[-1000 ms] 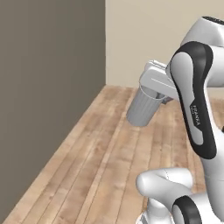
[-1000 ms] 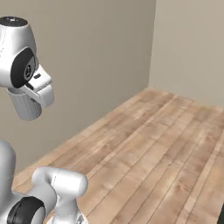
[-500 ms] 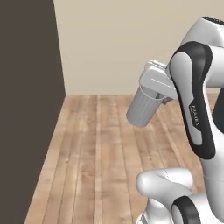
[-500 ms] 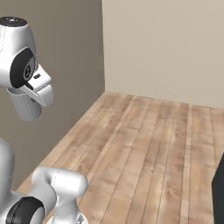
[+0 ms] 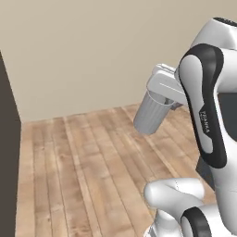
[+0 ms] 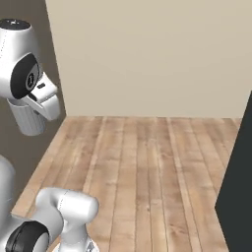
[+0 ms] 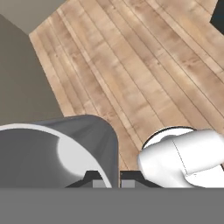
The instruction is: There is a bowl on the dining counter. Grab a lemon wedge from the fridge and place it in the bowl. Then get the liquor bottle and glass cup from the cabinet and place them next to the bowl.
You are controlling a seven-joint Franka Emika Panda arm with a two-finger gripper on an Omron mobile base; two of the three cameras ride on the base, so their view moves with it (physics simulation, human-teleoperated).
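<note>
Well, the end effector [image 7: 107, 183] was clamped on the rim of the glass cup [image 5: 152, 113], which hung tilted below the hand, long axis slanting down over the wooden floor [image 5: 92, 166]; no table or bowl lay ahead.

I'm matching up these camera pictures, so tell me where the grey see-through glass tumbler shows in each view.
Left base view: grey translucent glass tumbler right of centre, hanging under the hand.
Right base view: left edge, upper half.
Hand view: bottom left, rim close.
Shared landmark: wooden plank floor.
</note>
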